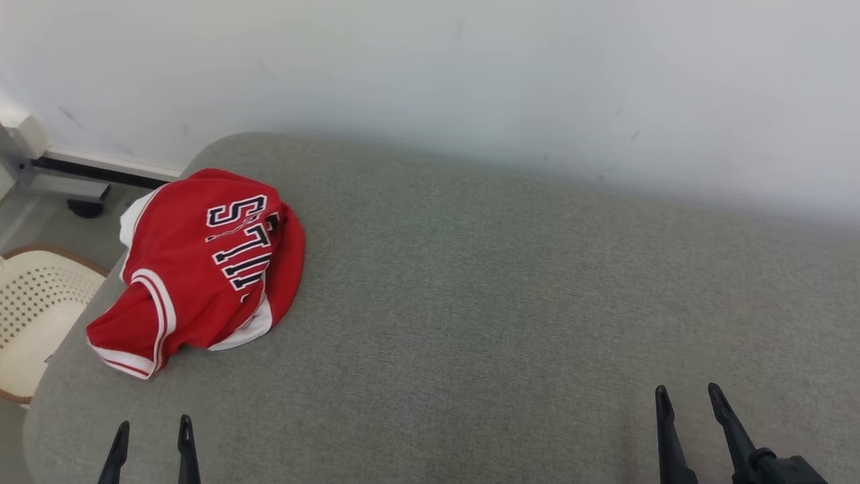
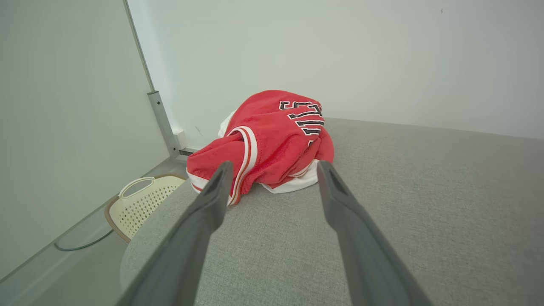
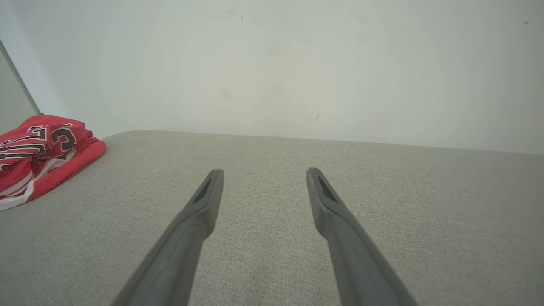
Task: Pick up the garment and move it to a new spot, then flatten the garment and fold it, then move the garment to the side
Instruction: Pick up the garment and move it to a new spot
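A: Where is the garment found?
B: The red jersey (image 1: 201, 269) is seen bunched in a heap at the 10 o'clock corner of the grey cushion (image 1: 504, 302), close to its rounded edge. A cream perforated basket (image 1: 33, 302) is seen on the floor just beyond, at 9 o'clock.

A: How are the claws set?
B: The left gripper (image 1: 153, 422) is held with its 2 fingers (image 1: 185, 444) apart and nothing between them. The same is seen of the right gripper (image 1: 688, 388). Both are poised over the cushion at its 6 o'clock edge, and no cloth is touched.

A: Which way does the jersey lie from each?
B: From the left gripper it is found near, at about 12 o'clock; in the left wrist view the heap is framed between the 2 fingers. From the right gripper it is found at about 10 o'clock, well apart.

A: And its long axis?
B: The heap is stretched from 7 o'clock, where the striped trim (image 1: 158, 302) lies, to 1 o'clock, where the black lettering (image 1: 242, 242) is seen.

A: So which arm is favoured?
B: The left arm is judged the nearer. A straight reach ahead is called for, and the striped trim is probably the first cloth to be met.
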Tool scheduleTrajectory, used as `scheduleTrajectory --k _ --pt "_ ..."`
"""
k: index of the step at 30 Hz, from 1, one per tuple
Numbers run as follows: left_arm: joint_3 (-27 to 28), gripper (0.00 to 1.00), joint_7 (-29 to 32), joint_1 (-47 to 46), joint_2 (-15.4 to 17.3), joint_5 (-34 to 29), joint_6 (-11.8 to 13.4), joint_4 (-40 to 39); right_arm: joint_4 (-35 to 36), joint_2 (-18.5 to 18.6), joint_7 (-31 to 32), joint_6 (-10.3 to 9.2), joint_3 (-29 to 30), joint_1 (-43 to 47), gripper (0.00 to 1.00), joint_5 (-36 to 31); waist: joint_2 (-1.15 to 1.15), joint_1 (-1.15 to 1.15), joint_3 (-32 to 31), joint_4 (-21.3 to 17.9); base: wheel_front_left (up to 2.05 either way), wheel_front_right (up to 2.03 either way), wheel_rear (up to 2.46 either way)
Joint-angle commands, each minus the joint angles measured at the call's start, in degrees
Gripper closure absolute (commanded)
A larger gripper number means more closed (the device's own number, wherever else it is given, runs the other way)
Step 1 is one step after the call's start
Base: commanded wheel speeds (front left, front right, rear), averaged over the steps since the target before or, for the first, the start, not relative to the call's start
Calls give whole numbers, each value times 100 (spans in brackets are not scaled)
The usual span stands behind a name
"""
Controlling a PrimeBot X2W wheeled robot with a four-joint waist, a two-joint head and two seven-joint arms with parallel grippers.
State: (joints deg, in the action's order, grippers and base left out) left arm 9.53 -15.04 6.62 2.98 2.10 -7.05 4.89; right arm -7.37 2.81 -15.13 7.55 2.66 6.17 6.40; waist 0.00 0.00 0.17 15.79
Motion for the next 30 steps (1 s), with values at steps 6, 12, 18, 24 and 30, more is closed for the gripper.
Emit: scheduleTrajectory --k 6,12,18,24,30 --pt "44 0 -17 -142 -5 43 -7 43 18 13 -8 -12 -22 -105 0 -98 0 0 142 601 0 0 0" --pt "-29 0 -17 -161 -10 153 66 47 -1 14 -9 -12 -56 -128 0 -145 0 0 177 1026 0 0 0" --pt "-28 0 -17 -151 -10 190 96 23 2 14 -8 -12 -92 -117 0 -172 0 0 197 1271 0 0 0" --pt "54 0 -17 -90 -12 283 189 -46 -28 15 -8 -12 -185 -236 0 -207 0 0 276 1352 0 0 0" --pt "68 0 -17 -32 -11 350 276 -85 -57 15 -8 -12 -248 -259 0 -215 0 0 281 1367 0 0 0"
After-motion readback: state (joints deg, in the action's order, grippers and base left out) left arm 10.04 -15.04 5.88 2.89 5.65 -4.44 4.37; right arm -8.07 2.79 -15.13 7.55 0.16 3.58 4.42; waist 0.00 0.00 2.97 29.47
